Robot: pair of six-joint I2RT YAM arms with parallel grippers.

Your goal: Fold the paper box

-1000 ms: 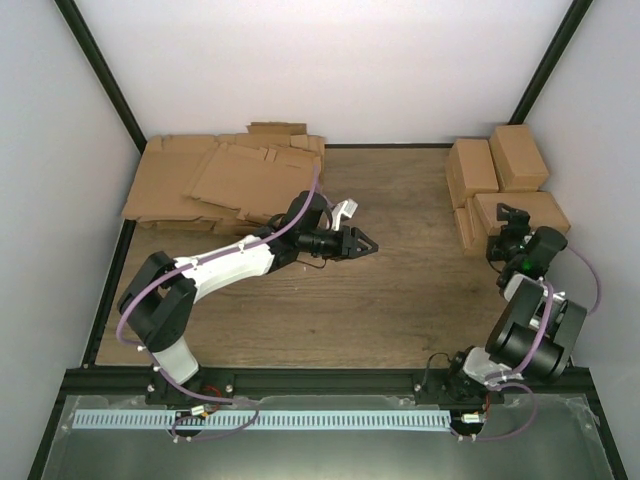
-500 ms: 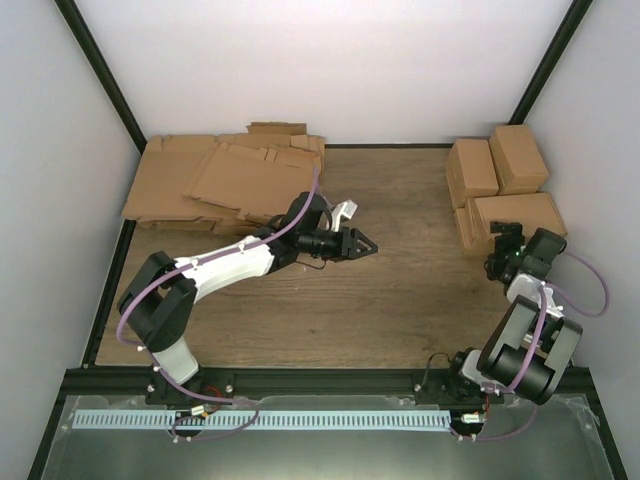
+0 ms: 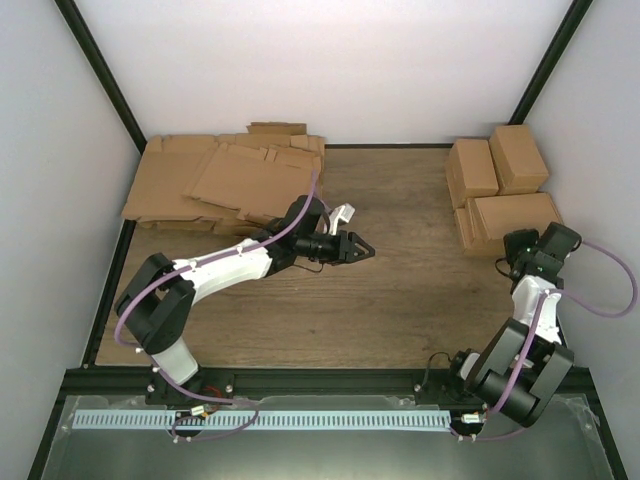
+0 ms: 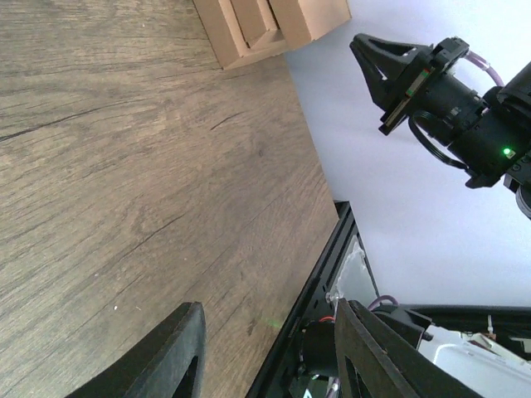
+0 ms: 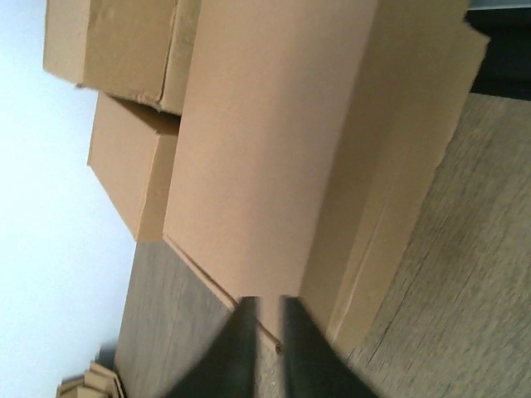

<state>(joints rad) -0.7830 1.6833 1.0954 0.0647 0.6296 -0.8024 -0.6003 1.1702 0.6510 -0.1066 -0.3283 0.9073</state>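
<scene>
Three folded brown paper boxes stand at the back right; the nearest paper box (image 3: 508, 213) fills the right wrist view (image 5: 274, 157). My right gripper (image 3: 514, 248) hangs just in front of its near edge. Its blurred fingers (image 5: 265, 332) are shut, with nothing between them. In the left wrist view the right gripper (image 4: 358, 43) shows as a closed point aimed at the boxes (image 4: 274, 25). My left gripper (image 3: 362, 247) hovers over the middle of the table, partly open and empty (image 4: 270, 308).
A pile of flat notched cardboard sheets (image 3: 225, 180) lies at the back left, just behind the left arm. Two more boxes (image 3: 470, 170) (image 3: 518, 157) sit behind the nearest one, by the right wall. A black frame rail (image 3: 330, 378) edges the table's near side.
The right gripper was wide open over the nearest box. It has now shut and drawn back toward the right wall. The left arm has barely moved.
</scene>
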